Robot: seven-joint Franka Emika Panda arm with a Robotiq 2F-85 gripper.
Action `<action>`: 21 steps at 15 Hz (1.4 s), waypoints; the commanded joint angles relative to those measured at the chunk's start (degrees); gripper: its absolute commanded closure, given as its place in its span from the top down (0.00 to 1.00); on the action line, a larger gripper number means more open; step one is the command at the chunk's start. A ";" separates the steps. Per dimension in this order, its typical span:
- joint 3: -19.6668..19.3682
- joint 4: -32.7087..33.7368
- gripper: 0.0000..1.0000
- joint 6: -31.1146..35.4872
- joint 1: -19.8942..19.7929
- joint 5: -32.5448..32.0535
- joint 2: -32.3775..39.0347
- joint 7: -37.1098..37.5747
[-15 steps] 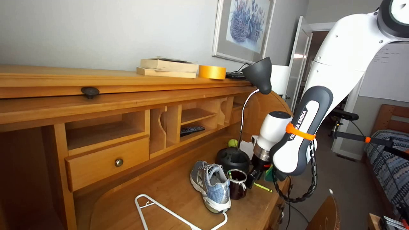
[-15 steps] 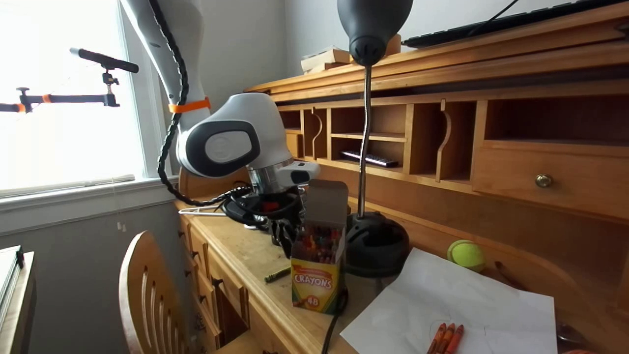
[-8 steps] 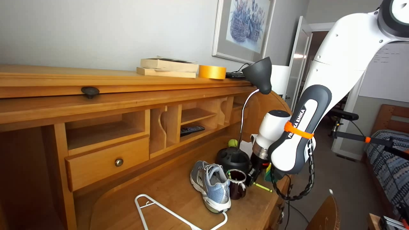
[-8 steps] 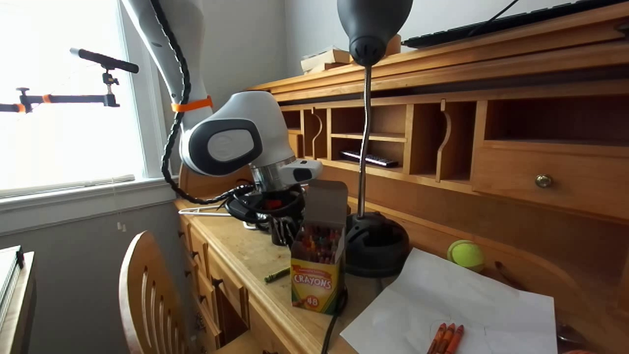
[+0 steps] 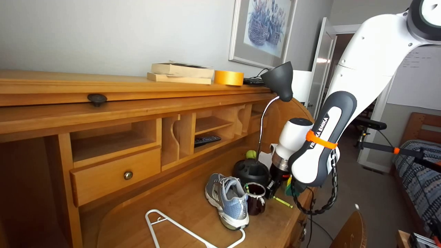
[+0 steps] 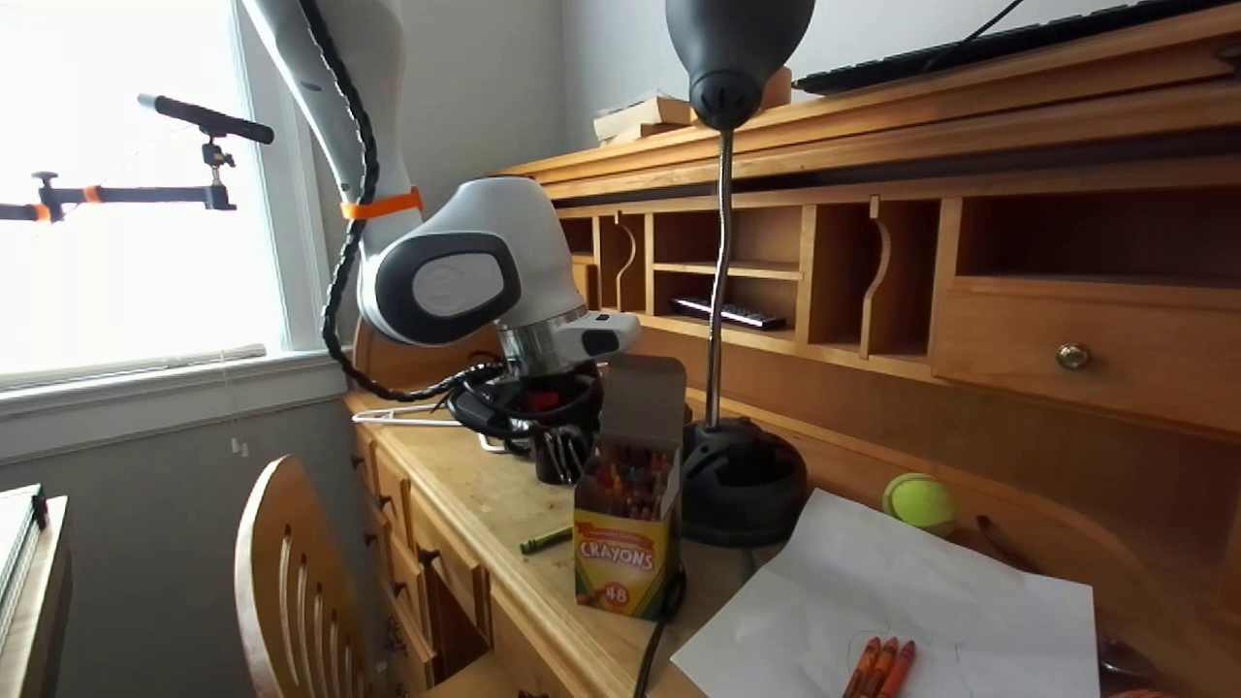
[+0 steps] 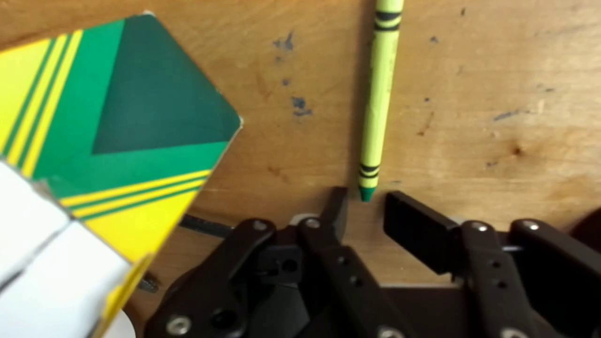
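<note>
Leftmost in the wrist view, one crayon box [image 7: 159, 94] is cut off by the frame. Rightward, one green-tipped crayon [image 7: 381, 89] lies on the desk [image 7: 474, 108], its upper end cut off, its tip showing between the two fingers of the gripper [image 7: 366, 206], which stand narrowly apart, clear of it. In an exterior view, the box hides the fingertips; farther right, three orange-red crayons [image 6: 879, 669] lie on one paper sheet [image 6: 979, 582], their lower ends cropped.
</note>
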 commanded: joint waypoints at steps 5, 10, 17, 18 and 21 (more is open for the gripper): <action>3.05 -0.66 0.95 -1.07 -1.77 1.62 0.27 0.60; 4.85 -1.22 0.71 -1.32 -3.29 2.66 -0.04 0.97; 6.21 -1.49 0.17 -3.02 -4.61 3.98 -1.25 1.70; 6.14 -1.57 0.10 -3.27 -4.60 4.10 -1.37 1.82; 5.69 -1.68 0.00 -4.81 -4.22 4.52 -1.85 2.26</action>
